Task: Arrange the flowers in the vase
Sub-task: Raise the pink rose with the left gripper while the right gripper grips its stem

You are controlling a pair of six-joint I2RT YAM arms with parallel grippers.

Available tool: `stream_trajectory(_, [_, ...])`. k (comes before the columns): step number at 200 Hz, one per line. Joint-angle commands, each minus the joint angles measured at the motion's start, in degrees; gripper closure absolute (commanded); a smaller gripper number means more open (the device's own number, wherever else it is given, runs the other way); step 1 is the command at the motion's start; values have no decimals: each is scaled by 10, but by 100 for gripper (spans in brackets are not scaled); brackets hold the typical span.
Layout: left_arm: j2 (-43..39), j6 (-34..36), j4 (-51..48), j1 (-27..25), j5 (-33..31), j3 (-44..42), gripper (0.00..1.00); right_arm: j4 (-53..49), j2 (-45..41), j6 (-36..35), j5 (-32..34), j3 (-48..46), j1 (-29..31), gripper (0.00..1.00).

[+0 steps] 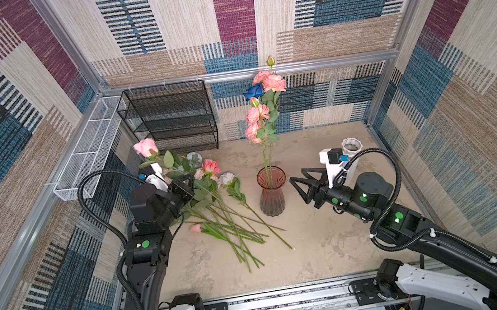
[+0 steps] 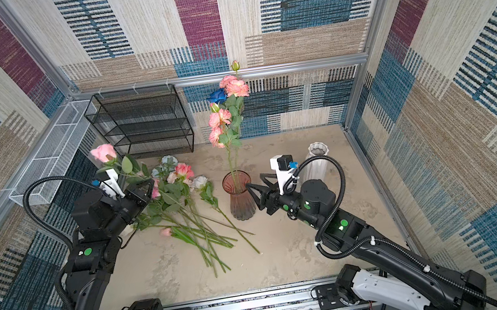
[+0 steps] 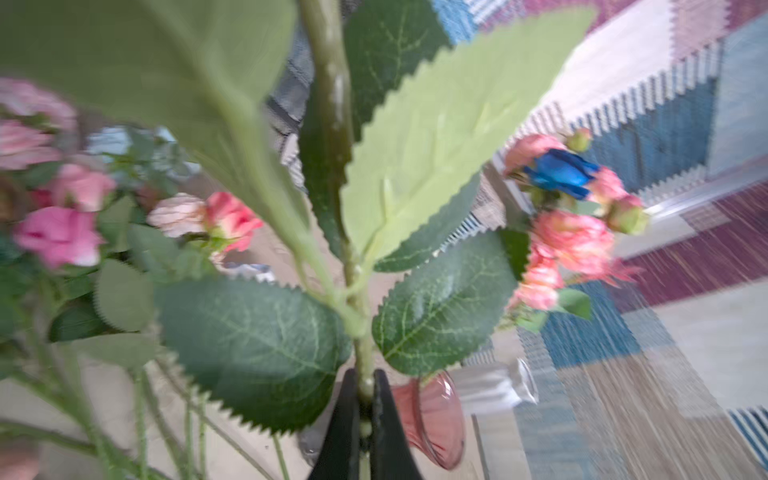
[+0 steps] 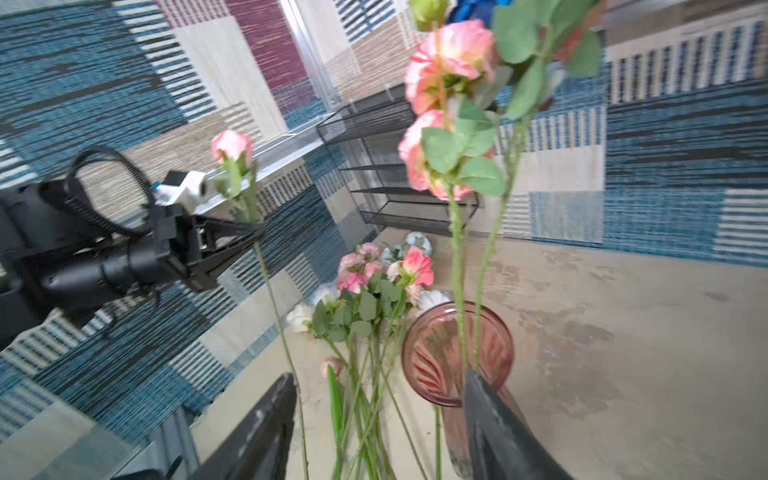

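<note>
My left gripper point(image 1: 190, 181) point(image 3: 365, 376) is shut on the green stem point(image 3: 365, 353) of a pink rose point(image 1: 145, 147) point(image 4: 231, 145), held upright above the table, its leaves filling the left wrist view. Several more flowers point(image 1: 214, 199) point(image 2: 181, 200) lie in a pile on the table, left of the vase. The pink glass vase point(image 1: 273, 198) point(image 2: 241, 200) point(image 4: 436, 353) stands mid-table and holds two tall stems, with peach-pink blooms point(image 1: 256, 114) and a dark blue rose point(image 1: 253, 91). My right gripper point(image 1: 298, 191) point(image 4: 378, 376) is open just right of the vase, nothing between its fingers.
A white ribbed vase point(image 1: 351, 146) stands behind the right arm. A black mesh shelf point(image 1: 171, 120) sits against the back wall and a white mesh basket point(image 1: 90, 150) hangs on the left wall. Patterned walls close in three sides.
</note>
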Motion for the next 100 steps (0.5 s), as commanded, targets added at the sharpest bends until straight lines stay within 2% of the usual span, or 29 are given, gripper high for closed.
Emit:
stream_trajectory(1, [18,22,48,-1,211,31,100,-15,43,-10,-170,44,3,34])
stream_trajectory(21, [21,-2,122,-2,301,34,100,-27,98,-13,-225,89,30,31])
stream_trajectory(47, [20,-22,178,-10,362,26,100,-46,173,-22,-252,152,73,29])
stream_trajectory(72, [23,-36,218,-30,395,17,100,-44,228,-13,-283,195,85,29])
stream_trajectory(100, [18,-29,226,-43,400,15,100,-54,261,-13,-286,228,91,32])
